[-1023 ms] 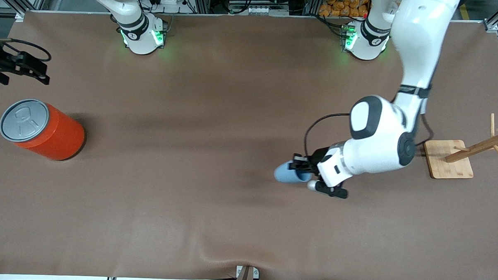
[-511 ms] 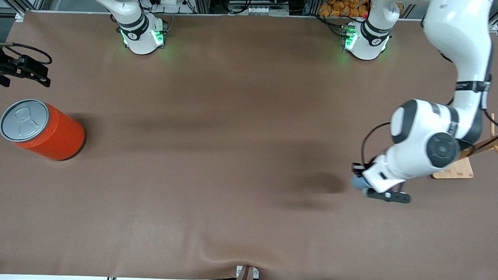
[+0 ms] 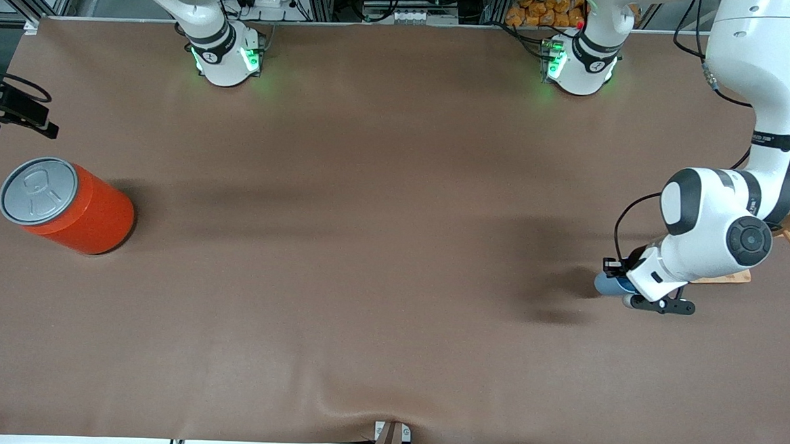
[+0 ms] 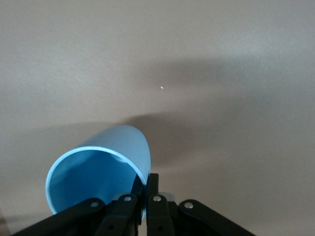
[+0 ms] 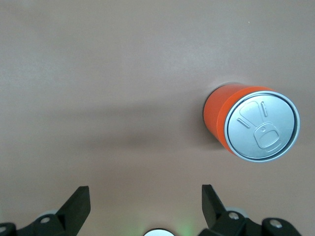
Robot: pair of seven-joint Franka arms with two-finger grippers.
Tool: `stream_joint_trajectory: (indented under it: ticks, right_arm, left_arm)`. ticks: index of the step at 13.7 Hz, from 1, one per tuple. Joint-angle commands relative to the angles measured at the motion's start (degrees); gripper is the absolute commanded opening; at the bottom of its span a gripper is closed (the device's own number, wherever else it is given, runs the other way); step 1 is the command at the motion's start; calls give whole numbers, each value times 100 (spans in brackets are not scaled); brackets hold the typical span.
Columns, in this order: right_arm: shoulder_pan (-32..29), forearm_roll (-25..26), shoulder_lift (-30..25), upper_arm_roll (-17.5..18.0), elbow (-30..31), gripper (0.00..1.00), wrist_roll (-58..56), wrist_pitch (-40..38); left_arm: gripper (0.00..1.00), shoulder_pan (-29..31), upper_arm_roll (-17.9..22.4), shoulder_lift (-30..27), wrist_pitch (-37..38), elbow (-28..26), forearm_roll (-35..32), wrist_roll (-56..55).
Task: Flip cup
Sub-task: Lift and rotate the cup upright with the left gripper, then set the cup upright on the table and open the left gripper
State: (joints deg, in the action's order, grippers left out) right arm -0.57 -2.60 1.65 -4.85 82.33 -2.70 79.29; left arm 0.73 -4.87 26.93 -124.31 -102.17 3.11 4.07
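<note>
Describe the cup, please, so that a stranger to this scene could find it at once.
Look at the left arm's end of the brown table, beside the wooden stand. There the left gripper holds the cup upright by the rim. It is small, light blue and tapered, unlike the big orange can.

Light-blue cup (image 4: pixel 98 172); orange can (image 3: pixel 83 214), grey lid; brown table (image 3: pixel 369 214).

Cup (image 3: pixel 608 283) pinched at rim by left hand (image 3: pixel 619 282), up over bench (image 3: pixel 368 247) twd left arm's end, beside wooden stand (image 3: pixel 728 276). Can (image 3: pixel 67 205) upright on bench at right arm's end; right hand (image 3: pixel 11 113) spread wide, above, nr can.
</note>
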Motion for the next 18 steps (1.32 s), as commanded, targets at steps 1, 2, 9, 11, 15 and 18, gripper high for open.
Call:
stream_joint_trajectory:
  ticks: [1,2,9,11,15,18]
  right_arm:
    - [-118,-127,1,46,11,100,16,-62]
    - [-119,-127,10,46,11,100,16,-62]
    - [-145,-136,28,55,37,100,-37,-150]
    - [-172,-136,10,55,37,100,-46,-194]
    - [-154,-136,10,63,37,100,-37,-203]
    - [-145,-205,19,64,28,100,-37,-159]
  left_arm:
    - [0,-81,-14,-137,-103,-303,-109,-56]
    - [0,-82,-14,-101,-103,-312,-135,-55]
    - [100,-99,-84,-319,-6,-190,-241,-143]
    - [100,-91,-162,-653,387,-67,-223,-248]
    - [100,-73,-172,-1076,1371,547,-249,-548]
    - [100,-12,-102,-1181,2119,1180,-337,-530]
